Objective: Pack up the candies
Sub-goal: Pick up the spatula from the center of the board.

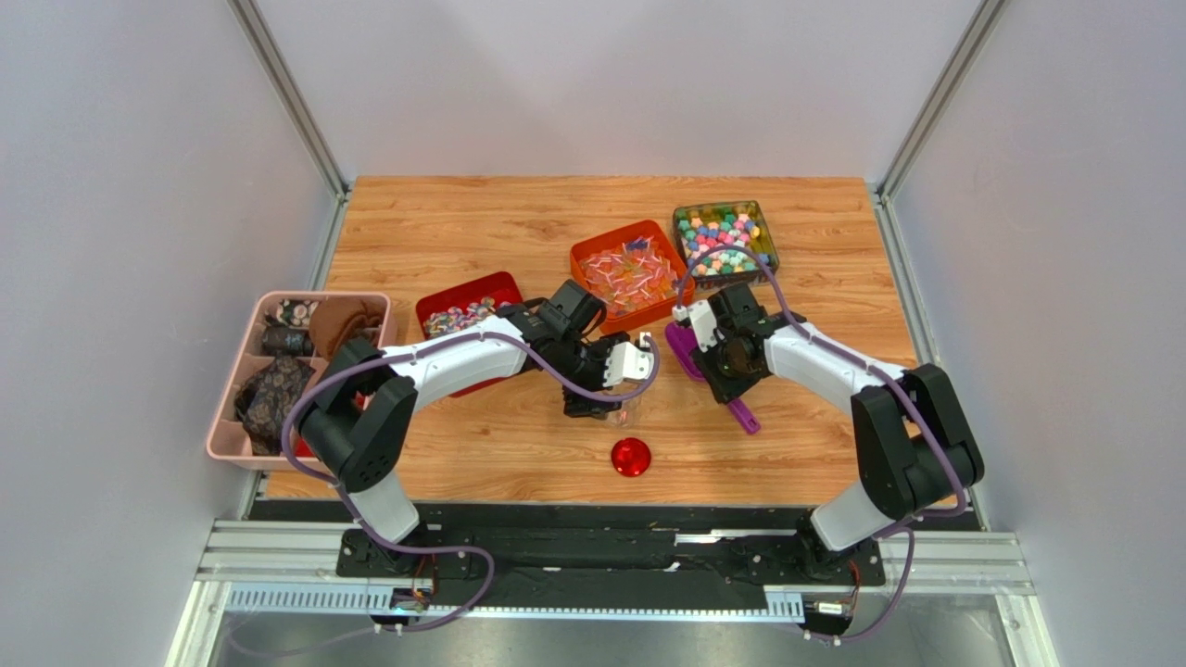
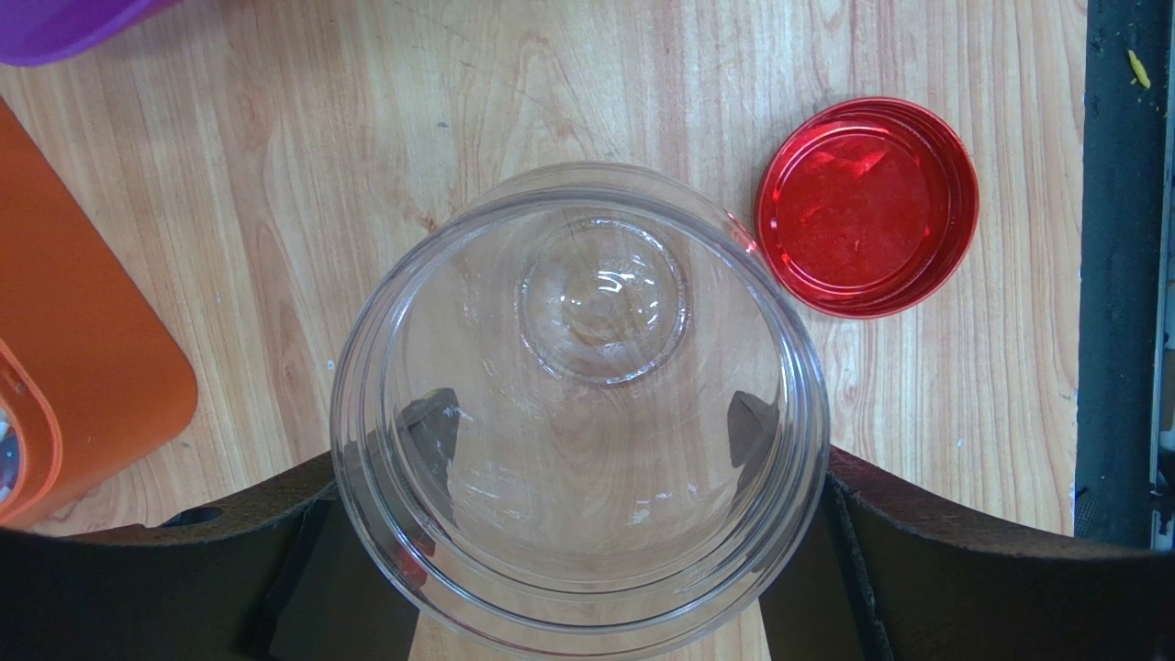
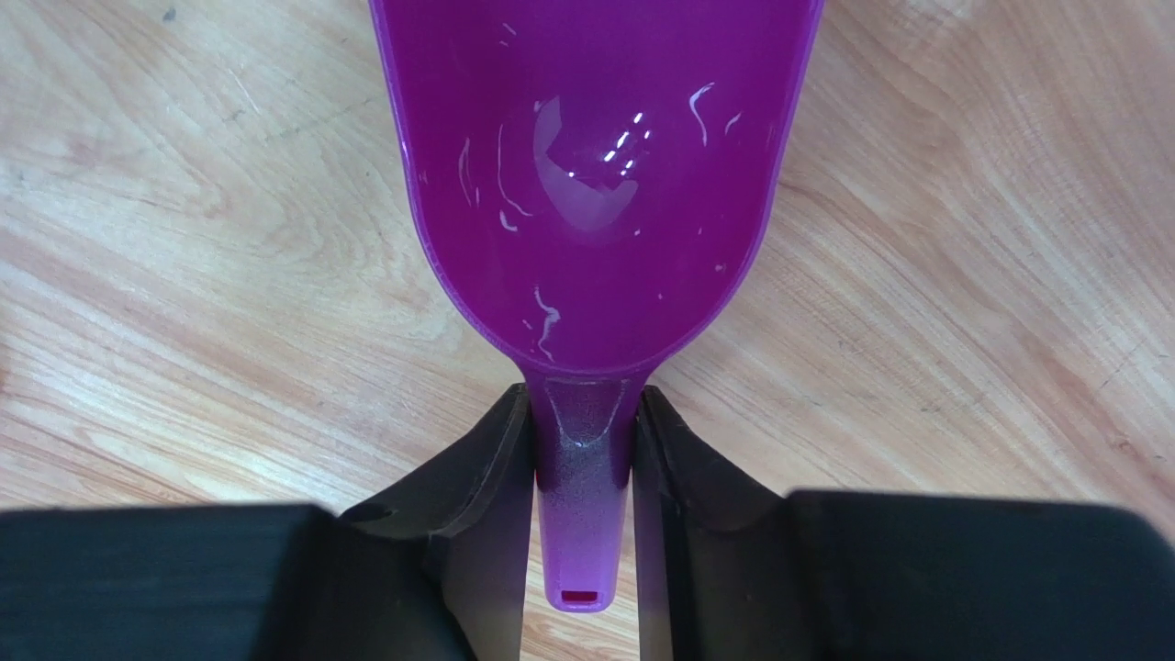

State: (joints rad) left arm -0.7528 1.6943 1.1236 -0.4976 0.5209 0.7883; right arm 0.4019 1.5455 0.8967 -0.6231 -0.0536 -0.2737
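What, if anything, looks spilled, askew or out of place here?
Nothing stands out. The candies sit in their trays, none loose on the table. Left claw holds the clear jar, empty, its red lid lying alongside. Right claw is shut on the purple scoop by its handle, bowl empty.

A robotics lab test cell: plain grey wall panels (image 1: 139, 209), aluminium frame posts (image 1: 290, 95), a wooden table (image 1: 460, 229)

left gripper (image 2: 590, 441) grasping wide, right gripper (image 3: 584, 427) clamped narrow
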